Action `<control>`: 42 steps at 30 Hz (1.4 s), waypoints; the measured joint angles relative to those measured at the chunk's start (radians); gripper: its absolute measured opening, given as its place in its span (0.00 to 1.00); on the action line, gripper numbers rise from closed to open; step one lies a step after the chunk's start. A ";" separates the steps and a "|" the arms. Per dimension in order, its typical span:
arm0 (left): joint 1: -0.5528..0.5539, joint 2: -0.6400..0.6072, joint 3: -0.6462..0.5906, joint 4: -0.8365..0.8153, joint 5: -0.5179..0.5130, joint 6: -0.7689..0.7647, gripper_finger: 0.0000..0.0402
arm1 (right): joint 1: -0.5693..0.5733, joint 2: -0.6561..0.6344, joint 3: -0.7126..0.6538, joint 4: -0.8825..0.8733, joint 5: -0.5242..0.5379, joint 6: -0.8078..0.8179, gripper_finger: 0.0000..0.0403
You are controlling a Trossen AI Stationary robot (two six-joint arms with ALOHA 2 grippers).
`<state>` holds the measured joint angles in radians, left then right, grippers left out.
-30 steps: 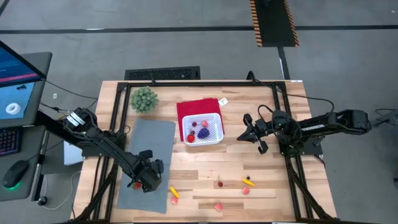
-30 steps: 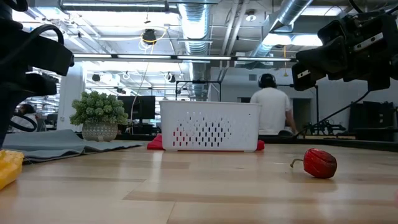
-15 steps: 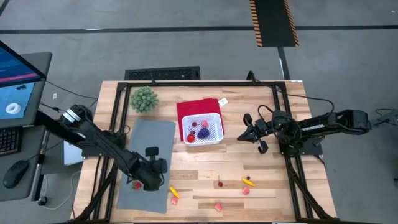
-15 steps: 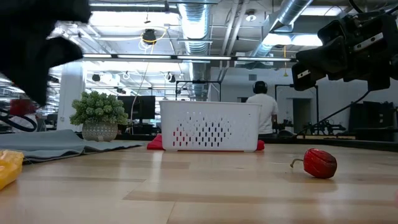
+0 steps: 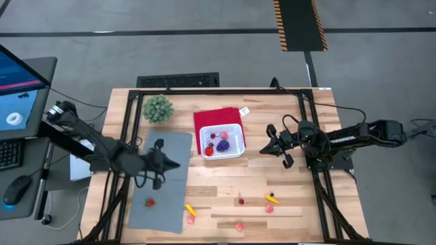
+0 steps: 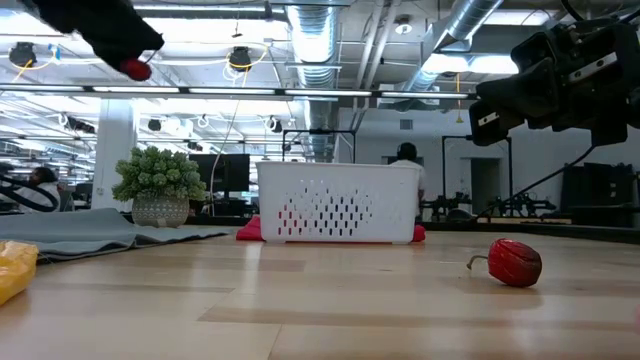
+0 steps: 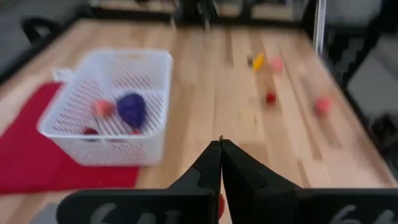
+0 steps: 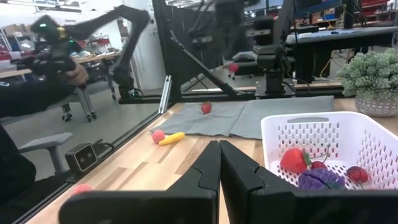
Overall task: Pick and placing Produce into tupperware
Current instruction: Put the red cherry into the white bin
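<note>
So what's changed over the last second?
The left gripper, shut on a red piece, lifted off the mat and swung toward the basket. Unchanged: the other red piece on the mat, the basket's contents, and the right gripper, shut beside the basket.

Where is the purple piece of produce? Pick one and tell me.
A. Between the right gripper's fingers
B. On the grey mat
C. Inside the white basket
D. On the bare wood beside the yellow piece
C: the purple piece lies inside the white basket, among the red and pink pieces, not on the mat or the bare wood.
</note>
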<state>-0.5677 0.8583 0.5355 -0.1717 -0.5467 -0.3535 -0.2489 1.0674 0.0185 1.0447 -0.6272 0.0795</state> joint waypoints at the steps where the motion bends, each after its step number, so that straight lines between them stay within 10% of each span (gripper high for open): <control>1: 0.013 -0.051 -0.046 0.051 0.000 0.015 0.00 | -0.001 0.000 0.000 0.001 0.000 -0.001 0.08; 15: 0.113 -0.551 -0.430 0.436 0.067 0.110 0.00 | -0.047 0.000 0.000 0.007 0.000 0.031 0.08; 31: 0.447 -0.653 -0.495 0.533 -0.124 -0.162 0.00 | 0.051 0.000 0.000 0.011 0.090 0.095 0.08; 42: 0.703 -0.548 -0.495 0.517 0.348 -0.188 0.00 | 0.051 0.000 0.000 0.011 0.132 0.096 0.08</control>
<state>0.1351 0.3107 0.0410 0.3449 -0.1991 -0.5417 -0.1978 1.0672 0.0185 1.0554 -0.4953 0.1757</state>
